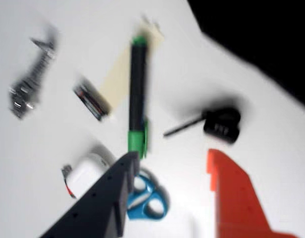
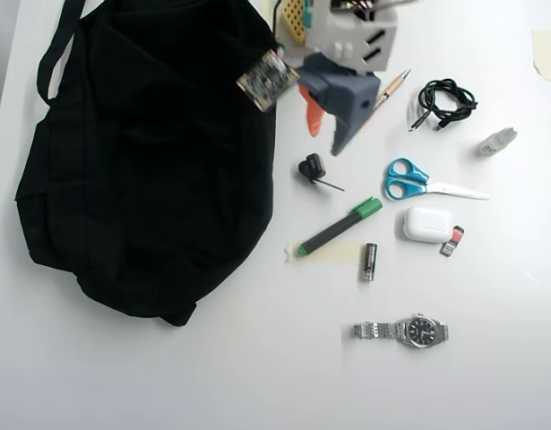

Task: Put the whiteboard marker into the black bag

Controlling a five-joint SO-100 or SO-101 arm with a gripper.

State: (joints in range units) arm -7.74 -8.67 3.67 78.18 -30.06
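No legible brand or writing on any item; the wrist view is motion-blurred. Marker lies free on the table, resting on a beige tape strip, just right of the bag in the overhead view. Gripper hovers above it, fingers spread apart, holding nothing. Bag strap is cut off at the top edge. Watch dial is unreadable.

Bright even light, soft faint shadows, wrist view smeared with motion blur — overhead view sharp.
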